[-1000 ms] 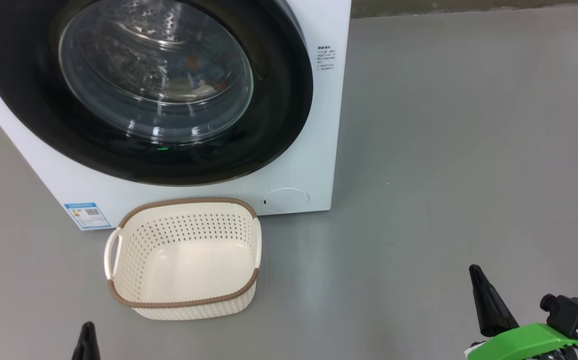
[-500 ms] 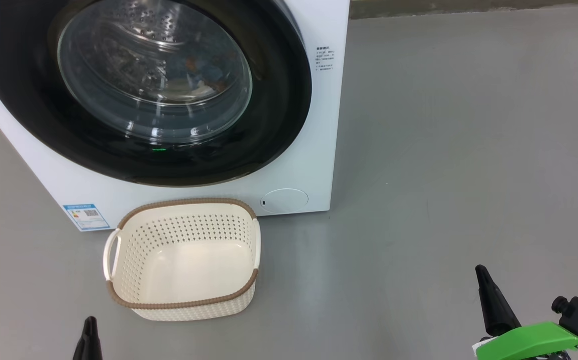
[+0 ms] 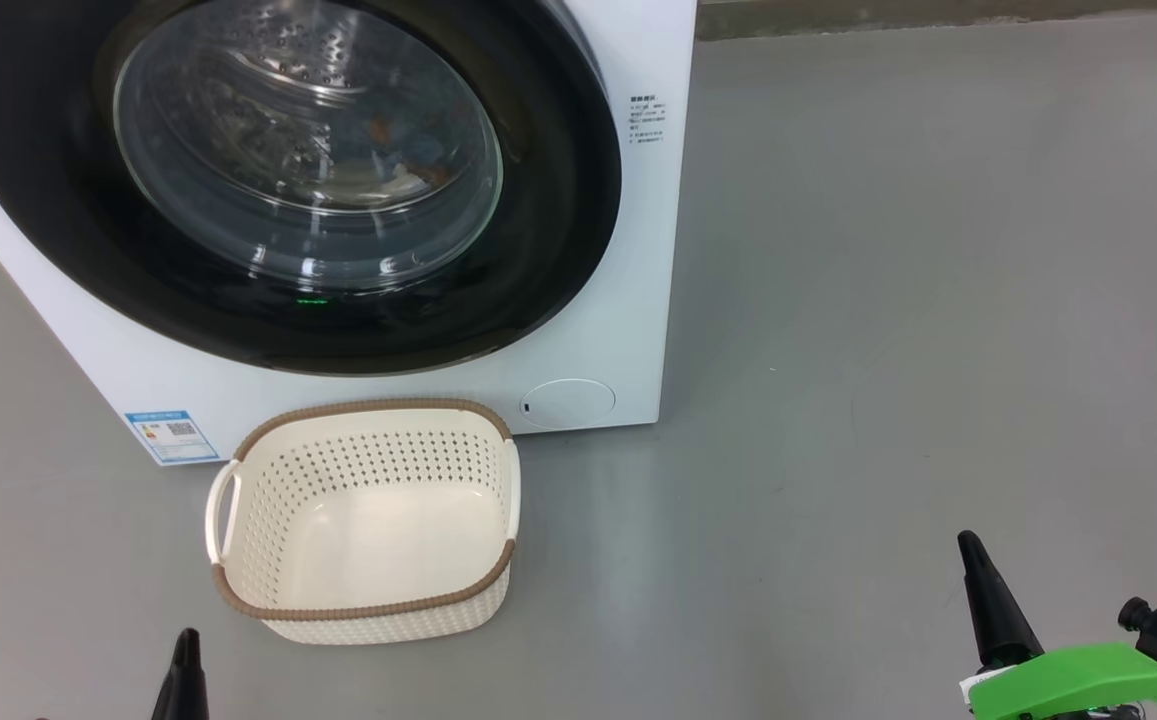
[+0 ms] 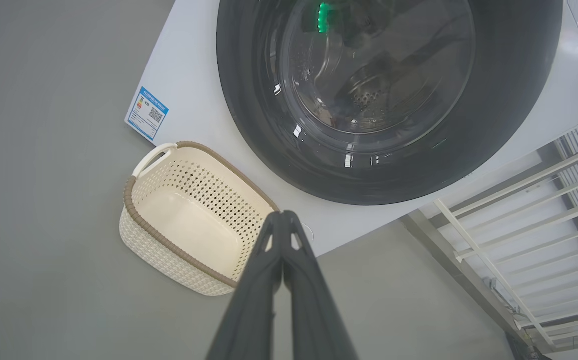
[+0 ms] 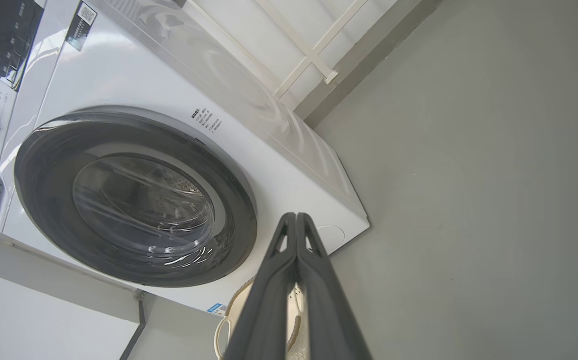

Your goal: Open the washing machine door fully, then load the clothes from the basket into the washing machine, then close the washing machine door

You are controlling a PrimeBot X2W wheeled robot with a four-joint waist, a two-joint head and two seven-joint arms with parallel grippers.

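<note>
Both my left pincer (image 4: 283,222) and right pincer (image 5: 296,222) are squeezed shut, empty. The holey cream basket (image 3: 368,405) sits ahead of the left one.

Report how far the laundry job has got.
Done: the basket is empty, blue-and-orange clothes show through the glass, and the washing machine door looks shut. In hand: nothing; the left tool and right tool are shut, empty and clear of the door. Left: apparently nothing.
</note>
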